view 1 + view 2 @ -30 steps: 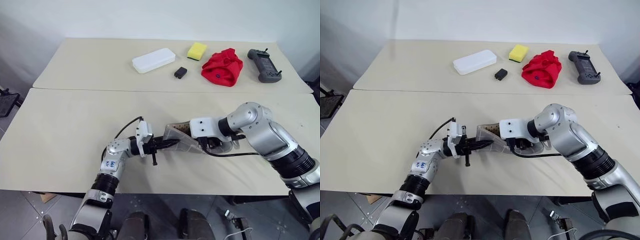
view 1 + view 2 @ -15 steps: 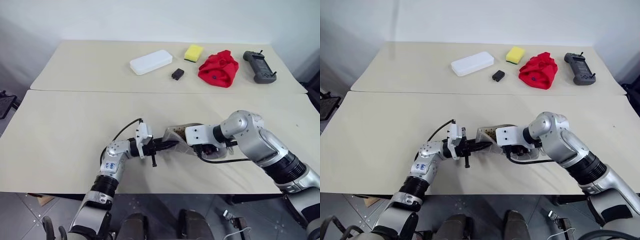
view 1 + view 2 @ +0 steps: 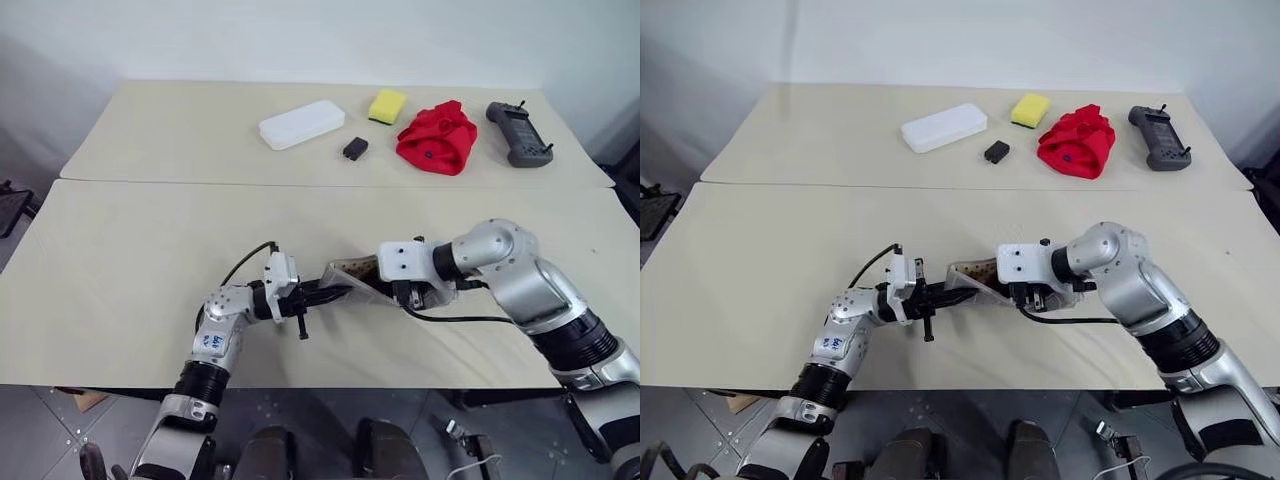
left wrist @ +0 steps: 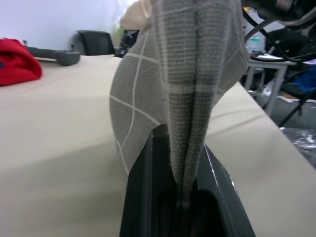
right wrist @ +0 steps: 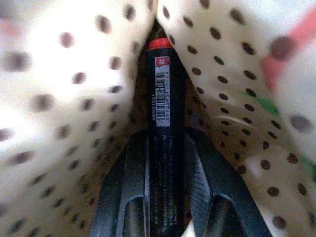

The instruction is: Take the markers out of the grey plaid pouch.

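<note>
The grey plaid pouch [image 3: 352,277] is being held up off the near table [image 3: 110,290], approx. at its front middle, between both arms. One end of the pouch is being pinched by the left gripper [image 4: 183,185], w/ both black fingers [image 4: 143,197] clamped tight on a fold of the cloth; the grid-lined fabric is being seen bunched and rising from between them in the left wrist view. The right gripper [image 5: 165,163] is being pushed into the pouch's open mouth from the other side, and a marker [image 5: 161,123] w/ a dark barrel, a barcode label and a red end is being gripped between its fingers [image 5: 123,197], deep inside the pale dotted lining [image 5: 74,98]. In the head views the right gripper [image 3: 412,292] itself is being hidden by the pouch and wrist. No marker is being seen outside the pouch. On the far table [image 3: 180,130], well apart from the arms, a white hard case [image 3: 301,123], a small black block [image 3: 354,148], a yellow sponge [image 3: 387,104], a red cloth [image 3: 437,138] and a dark handheld controller [image 3: 518,133] are lying in a row.
</note>
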